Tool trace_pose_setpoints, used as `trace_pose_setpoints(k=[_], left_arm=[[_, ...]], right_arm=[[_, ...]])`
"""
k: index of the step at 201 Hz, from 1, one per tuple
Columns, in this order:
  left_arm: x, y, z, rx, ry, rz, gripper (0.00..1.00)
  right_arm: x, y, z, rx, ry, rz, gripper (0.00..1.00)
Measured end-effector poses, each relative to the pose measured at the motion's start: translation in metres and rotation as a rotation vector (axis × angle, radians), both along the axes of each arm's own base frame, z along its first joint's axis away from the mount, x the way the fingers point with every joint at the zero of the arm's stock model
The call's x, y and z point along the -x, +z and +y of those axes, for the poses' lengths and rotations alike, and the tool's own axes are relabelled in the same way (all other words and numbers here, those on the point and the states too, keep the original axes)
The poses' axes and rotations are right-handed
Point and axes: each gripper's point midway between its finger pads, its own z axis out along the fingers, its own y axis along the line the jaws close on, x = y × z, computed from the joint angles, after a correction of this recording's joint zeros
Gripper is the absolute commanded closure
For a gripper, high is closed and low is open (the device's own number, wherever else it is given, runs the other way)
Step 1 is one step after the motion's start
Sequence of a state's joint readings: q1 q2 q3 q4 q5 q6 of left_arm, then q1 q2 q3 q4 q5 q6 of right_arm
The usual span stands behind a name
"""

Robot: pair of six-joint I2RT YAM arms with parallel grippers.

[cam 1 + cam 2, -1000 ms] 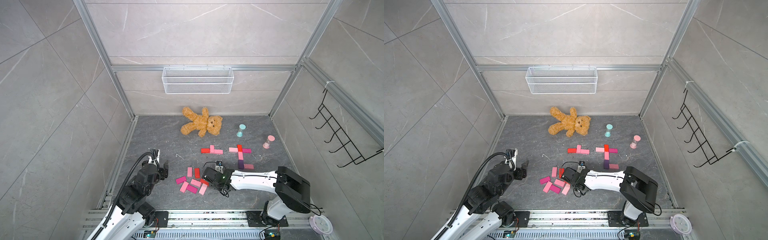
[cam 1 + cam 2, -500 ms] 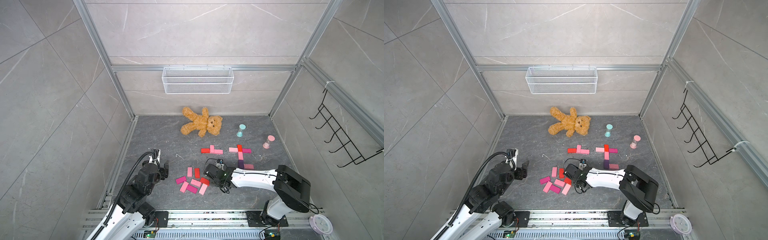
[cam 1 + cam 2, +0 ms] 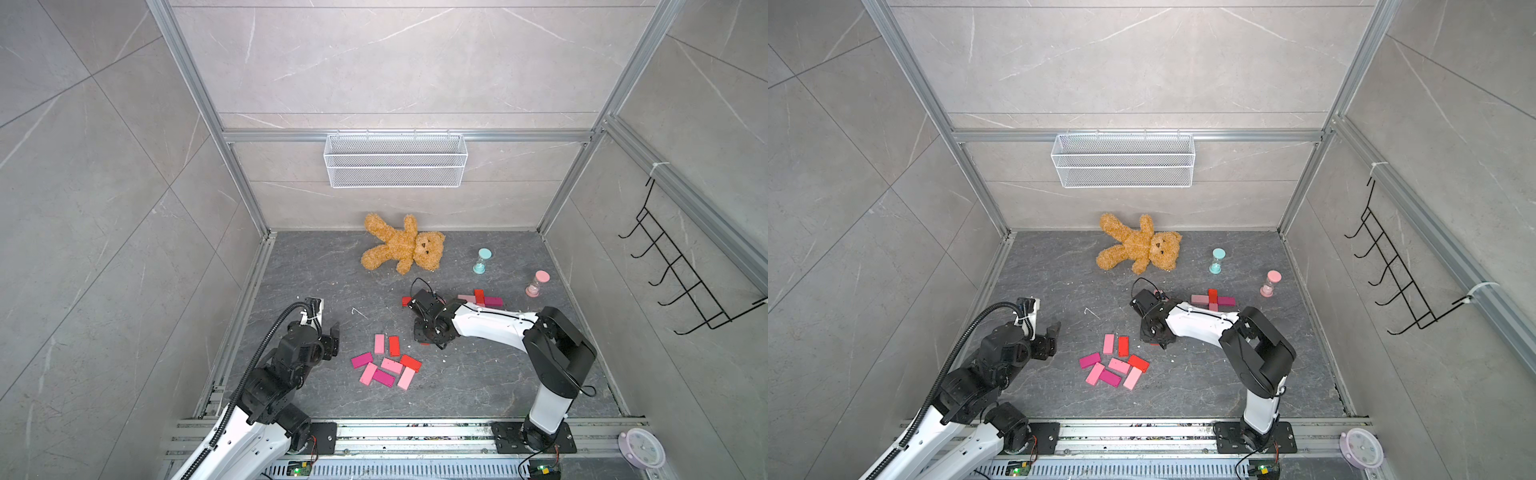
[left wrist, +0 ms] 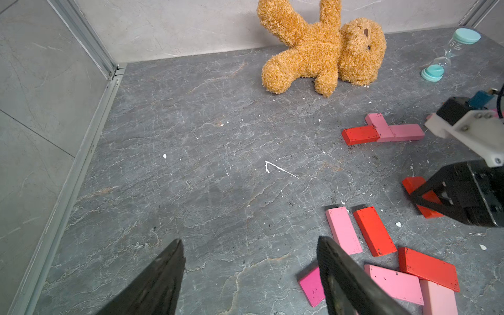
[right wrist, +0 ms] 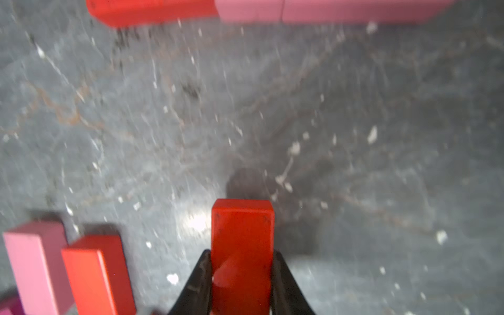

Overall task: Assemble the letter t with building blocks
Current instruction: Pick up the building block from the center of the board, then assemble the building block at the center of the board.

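Room: grey tile walls on 3 sides, metal posts in the corners. The floor is dark grey stone w/ thin pale lines & small white bits on it. A white wire basket hangs on the back wall. A brown teddy lies on the floor by the back wall. A teal sand timer & a pink sand timer stand upright to the R of it, apart from each other. A small pale clock sits at the front R corner by the metal rail.

R claw is clamped on a red block, one finger on each long side. It's low over the floor, btw the loose pile of blocks & a short row of red + pink blocks. Can't tell if the held block touches the floor. More blocks make a cross shape near the pink sand timer.

L claw has its fingers apart w/ nothing in it, over bare floor just beside the pile.
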State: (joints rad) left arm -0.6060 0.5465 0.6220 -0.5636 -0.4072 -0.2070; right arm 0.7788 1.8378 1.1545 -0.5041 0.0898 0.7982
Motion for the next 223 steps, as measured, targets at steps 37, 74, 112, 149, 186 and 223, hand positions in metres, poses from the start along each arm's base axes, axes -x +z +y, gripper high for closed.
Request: trace_pose_setpoints(k=[37, 74, 112, 149, 186, 223], left_arm=[[0.0, -0.002, -0.003, 0.009, -0.011, 0.014, 0.21], [0.001, -0.003, -0.004, 0.018, -0.013, 0.017, 0.21], [0.001, -0.003, -0.004, 0.018, -0.013, 0.017, 0.21], [0.001, -0.003, -0.004, 0.018, -0.013, 0.017, 0.21], [0.001, -0.003, -0.004, 0.019, -0.013, 0.017, 0.21], [0.001, -0.002, -0.004, 0.02, -0.013, 0.015, 0.21]], right_arm=[[-0.016, -0.004, 0.004, 0.003, 0.002, 0.004, 0.83], [-0.026, -0.006, 0.002, 0.009, -0.004, 0.004, 0.82], [-0.038, -0.006, 0.002, 0.024, -0.008, -0.001, 0.8], [-0.042, -0.006, -0.001, 0.04, -0.014, -0.002, 0.77], [-0.045, -0.007, -0.006, 0.057, -0.027, -0.004, 0.76], [-0.047, -0.007, -0.008, 0.06, -0.023, -0.004, 0.75]])
